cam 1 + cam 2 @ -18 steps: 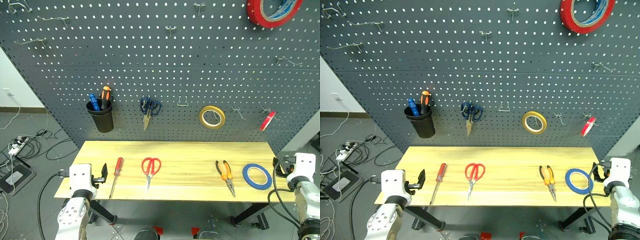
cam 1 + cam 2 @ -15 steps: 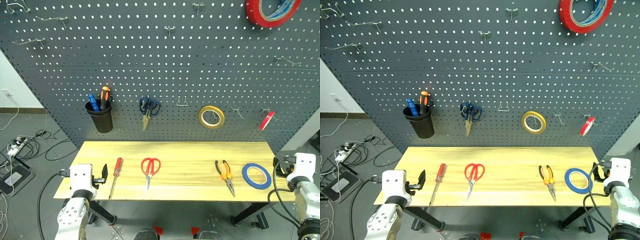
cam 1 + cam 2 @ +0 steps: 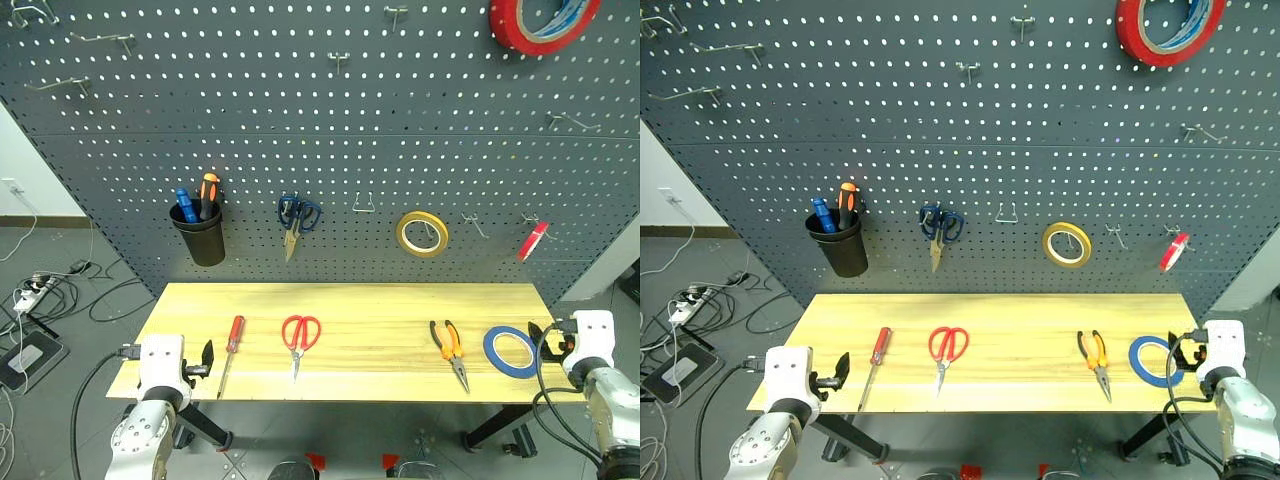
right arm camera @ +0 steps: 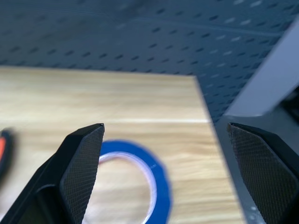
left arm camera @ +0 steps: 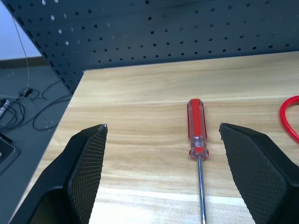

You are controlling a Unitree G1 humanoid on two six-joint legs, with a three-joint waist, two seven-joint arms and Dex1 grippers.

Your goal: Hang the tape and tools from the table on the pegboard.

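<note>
Left tool (image 5: 161,175) spread wide, empty, level at the surface's (image 3: 380,300) near-left edge, facing the red-handled screwdriver (image 5: 197,140). Right tool (image 4: 163,175) spread wide, empty, at the near-right edge beside the blue tape (image 3: 513,351). Red-handled scissors (image 3: 300,338) and pliers (image 3: 451,349) lie between, below the pegboard (image 3: 330,140).

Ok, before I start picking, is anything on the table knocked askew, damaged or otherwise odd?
Nothing stands out. The red-handled screwdriver, red-handled scissors, pliers and blue tape roll lie flat and apart in a row on the table, none overhanging an edge.
</note>
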